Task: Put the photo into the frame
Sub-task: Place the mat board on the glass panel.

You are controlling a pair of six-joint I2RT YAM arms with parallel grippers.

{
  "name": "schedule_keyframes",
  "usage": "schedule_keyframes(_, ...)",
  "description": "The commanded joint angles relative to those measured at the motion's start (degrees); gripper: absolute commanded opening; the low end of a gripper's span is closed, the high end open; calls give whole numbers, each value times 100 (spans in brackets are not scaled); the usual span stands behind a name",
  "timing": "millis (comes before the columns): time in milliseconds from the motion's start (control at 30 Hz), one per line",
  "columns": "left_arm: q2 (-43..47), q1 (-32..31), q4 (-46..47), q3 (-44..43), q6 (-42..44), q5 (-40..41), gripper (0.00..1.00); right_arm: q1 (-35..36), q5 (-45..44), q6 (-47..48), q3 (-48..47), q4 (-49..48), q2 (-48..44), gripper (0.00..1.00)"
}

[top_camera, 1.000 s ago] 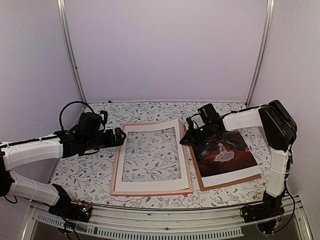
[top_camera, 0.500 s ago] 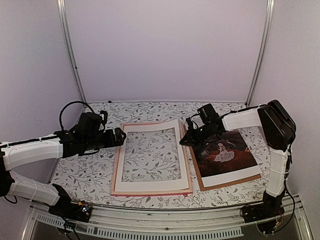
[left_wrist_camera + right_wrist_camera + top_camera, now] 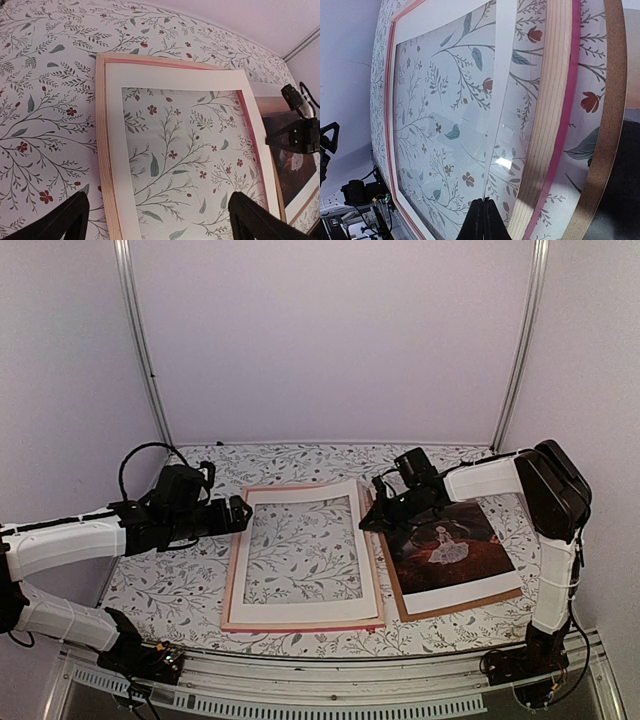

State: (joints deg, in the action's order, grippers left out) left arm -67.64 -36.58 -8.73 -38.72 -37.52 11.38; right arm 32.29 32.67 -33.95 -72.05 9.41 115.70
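Dark photo (image 3: 455, 548) lies lengthwise near-to-far, pale band nearest.

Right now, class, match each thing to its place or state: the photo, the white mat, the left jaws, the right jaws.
Things:
1 photo
2 white mat
3 left jaws
4 right jaws

Places or states:
A shut
B lying on the pink frame
C wide open
D lying on the brown board

Pairs: 1-D, 2-B, 3-C, 4-A

Closed jaws over the frame (image 3: 547, 130)
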Motion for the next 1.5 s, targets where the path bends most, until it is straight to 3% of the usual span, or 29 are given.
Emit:
schedule_keyframes(0, -39, 27, 28, 49, 71, 40, 100, 84, -85, -72, -77, 76, 68, 2)
schedule_keyframes(1067, -102, 27, 47, 18, 105, 13, 100, 373, -794, 149, -810, 1106, 288, 28)
schedule_keyframes(1467, -135, 30, 53, 40, 122, -13, 100, 400, -1204, 310, -1055, 1530, 218, 43)
